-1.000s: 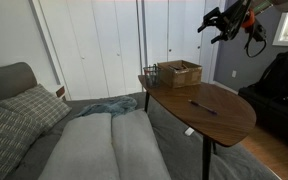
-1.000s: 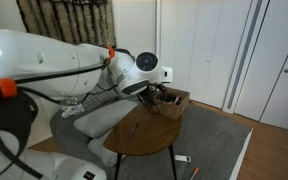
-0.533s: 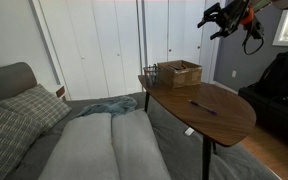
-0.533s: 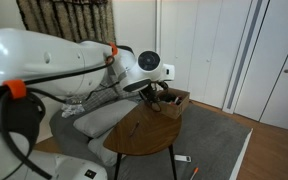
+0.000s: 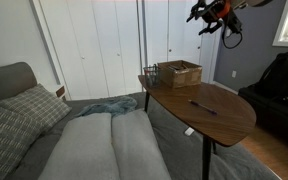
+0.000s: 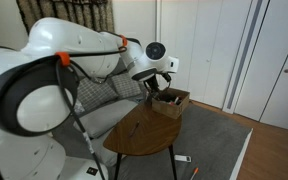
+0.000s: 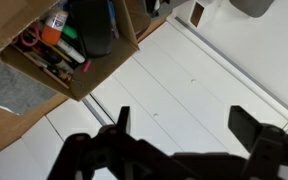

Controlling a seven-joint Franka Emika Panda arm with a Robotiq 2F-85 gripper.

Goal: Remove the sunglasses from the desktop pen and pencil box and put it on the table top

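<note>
Sunglasses (image 7: 92, 28) are seen only in the wrist view. They lie inside the tan box (image 7: 54, 75), on top of the pens and markers. The pincer (image 7: 187, 128) is well apart from them, high above the box and off to one side. No contact.

Pincer state: released, fingers (image 7: 122, 122) spread wide. Nothing is held between them and nothing is touched. Only white door panels are seen through the gap.

In an exterior view the pincer (image 5: 208, 17) is seen near the top of the picture, high above the bench (image 5: 224, 120), over the end where the box (image 5: 180, 73) stands. The box sits at the bench's narrow end nearest the white closet doors. A purple pen (image 5: 202, 107) lies near the middle of the bench, well apart from the box. The box contents cannot be made out here.

In an exterior view from the opposite side the pincer (image 6: 154, 85) is shown above the box (image 6: 172, 102), which stands at the far end of the bench (image 6: 144, 140). The big white arm fills much of that picture. Whether the dark shape at the box top is the sunglasses cannot be told there.
</note>
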